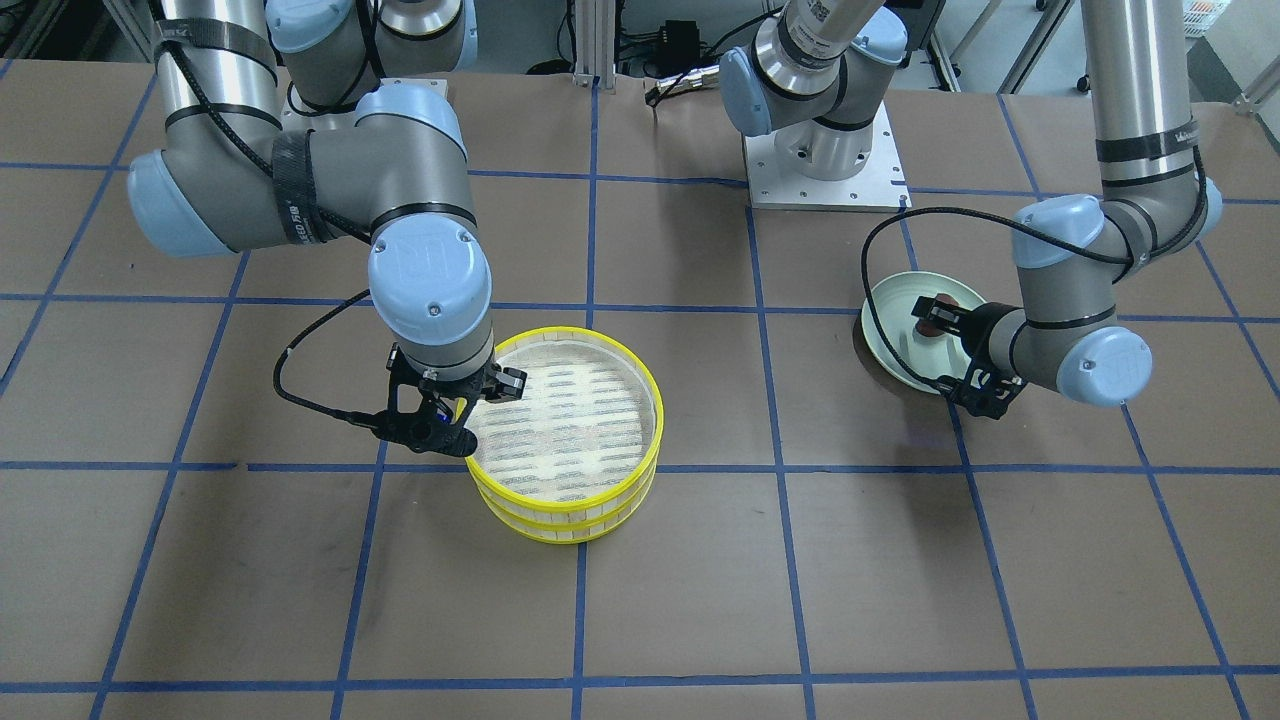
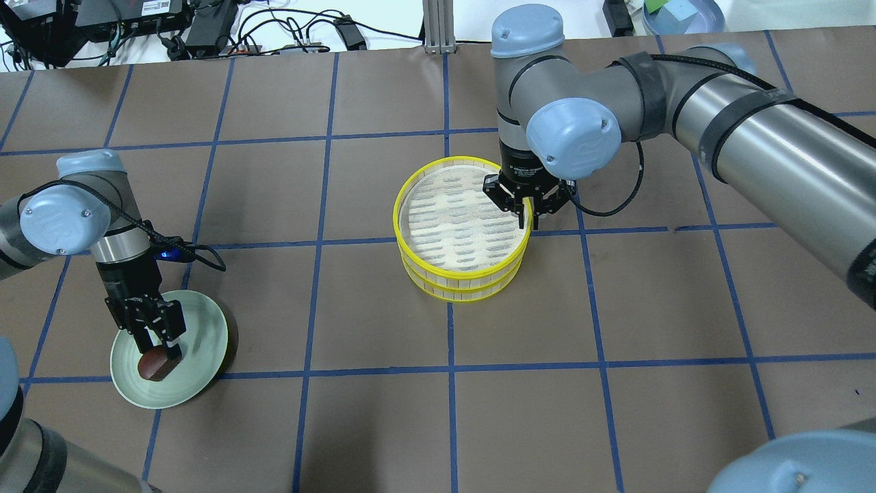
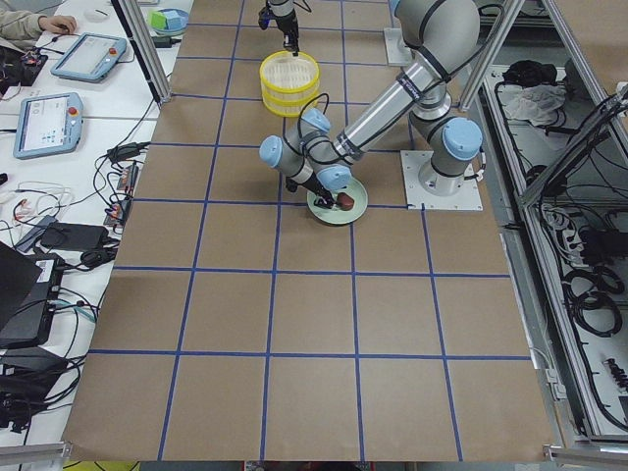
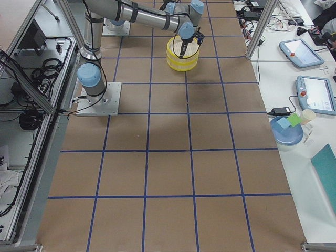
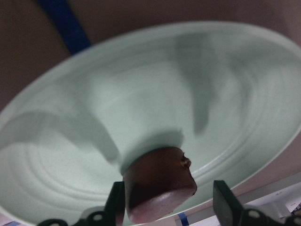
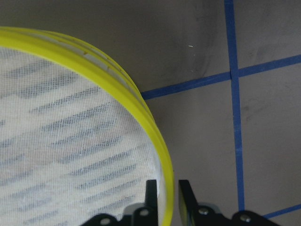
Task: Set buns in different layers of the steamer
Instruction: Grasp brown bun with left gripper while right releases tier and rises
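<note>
Two steamer layers are stacked at mid-table. The top layer (image 2: 458,222) (image 1: 575,420) shows a bare woven base, and the lower layer (image 2: 465,294) (image 1: 565,530) sits under it. My right gripper (image 2: 527,218) (image 6: 167,197) is slightly open around the top layer's yellow rim (image 6: 141,113), one finger inside and one outside. My left gripper (image 2: 161,352) (image 5: 167,202) is open and straddles the dark reddish-brown bun (image 2: 154,366) (image 5: 160,183), which lies on the light green plate (image 2: 202,342) (image 5: 155,94). One finger touches the bun and the other stands apart. The cream bun is out of view.
The table is brown paper with a blue tape grid (image 2: 448,370). The right arm's base plate (image 1: 825,165) is at the robot's side. Cables and devices lie beyond the table's far edge (image 2: 274,34).
</note>
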Action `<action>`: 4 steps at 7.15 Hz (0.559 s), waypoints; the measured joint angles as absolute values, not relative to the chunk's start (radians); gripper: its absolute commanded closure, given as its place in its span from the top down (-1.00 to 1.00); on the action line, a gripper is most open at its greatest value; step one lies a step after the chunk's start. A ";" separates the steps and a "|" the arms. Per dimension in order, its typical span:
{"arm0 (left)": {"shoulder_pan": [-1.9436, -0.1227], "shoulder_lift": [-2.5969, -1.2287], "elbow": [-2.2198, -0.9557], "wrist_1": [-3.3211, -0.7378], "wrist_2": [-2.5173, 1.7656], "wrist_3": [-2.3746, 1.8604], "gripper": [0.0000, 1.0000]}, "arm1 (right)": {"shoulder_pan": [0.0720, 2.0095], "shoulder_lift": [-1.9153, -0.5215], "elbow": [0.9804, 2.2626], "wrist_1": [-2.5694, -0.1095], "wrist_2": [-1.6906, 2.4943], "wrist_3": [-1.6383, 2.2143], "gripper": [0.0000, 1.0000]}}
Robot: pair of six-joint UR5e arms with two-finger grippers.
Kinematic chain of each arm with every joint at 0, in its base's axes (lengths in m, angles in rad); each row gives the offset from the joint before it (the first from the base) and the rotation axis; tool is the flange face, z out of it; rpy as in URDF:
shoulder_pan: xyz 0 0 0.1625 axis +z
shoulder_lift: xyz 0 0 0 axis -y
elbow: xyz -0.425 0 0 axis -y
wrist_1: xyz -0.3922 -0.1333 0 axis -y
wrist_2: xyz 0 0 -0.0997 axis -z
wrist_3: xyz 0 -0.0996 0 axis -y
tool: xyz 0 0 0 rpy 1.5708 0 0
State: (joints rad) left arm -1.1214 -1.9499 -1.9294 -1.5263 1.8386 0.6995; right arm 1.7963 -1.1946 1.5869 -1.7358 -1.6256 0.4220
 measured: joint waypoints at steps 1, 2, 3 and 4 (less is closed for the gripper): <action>-1.121 -1.956 -1.929 -1.526 1.839 0.699 0.36 | 1.796 -1.198 1.587 -1.735 -1.624 0.414 1.00; -1.121 -1.959 -1.928 -1.517 1.838 0.698 -0.04 | 1.796 -1.214 1.581 -1.736 -1.622 0.410 1.00; -1.121 -1.960 -1.928 -1.496 1.836 0.697 -0.99 | 1.792 -1.256 1.567 -1.732 -1.615 0.402 1.00; -1.121 -1.962 -1.928 -1.477 1.834 0.695 -1.00 | 1.784 -1.321 1.548 -1.704 -1.600 0.392 1.00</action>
